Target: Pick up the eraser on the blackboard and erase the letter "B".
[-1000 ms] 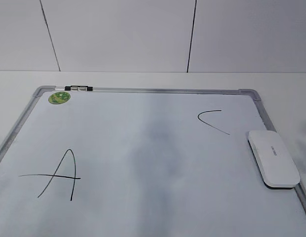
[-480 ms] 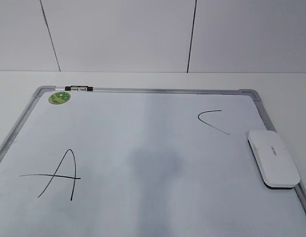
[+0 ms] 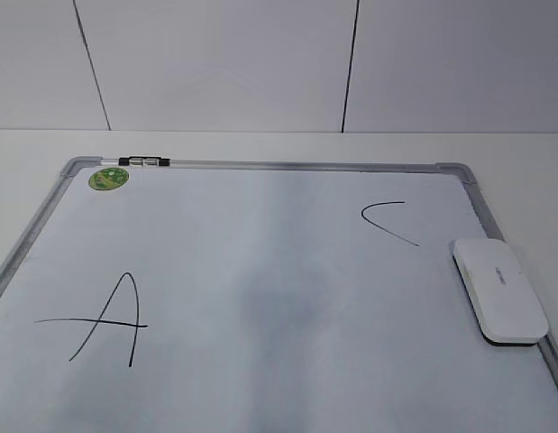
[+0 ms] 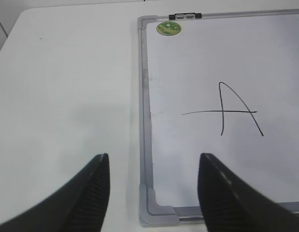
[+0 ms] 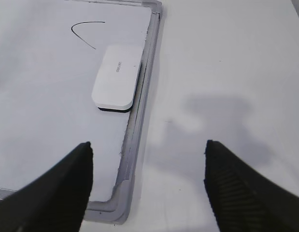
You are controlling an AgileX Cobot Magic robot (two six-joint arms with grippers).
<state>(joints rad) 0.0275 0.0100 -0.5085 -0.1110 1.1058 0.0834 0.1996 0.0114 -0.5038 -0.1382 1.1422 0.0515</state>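
The eraser (image 5: 117, 78) is lying flat on the blackboard (image 3: 260, 262), hard against the board's right frame rail and just below the curved "C" (image 3: 387, 221). The right end effector (image 5: 148, 188) is hovering with its fingers spread wide, nearer the camera than the eraser and apart from it, straddling the board's near right corner and the white tabletop (image 5: 226, 72). The left end effector (image 4: 151, 193) is likewise gaping open over the board's near left corner, well apart from the eraser.

Against a second ago, the eraser is sitting in the same spot along the rail, and the grey shadow across the board's middle is looking fainter.

The eraser is a white oblong with rounded corners, a dark underside and small grey print. No "B" is showing; only the "A" (image 3: 103, 317) and "C".
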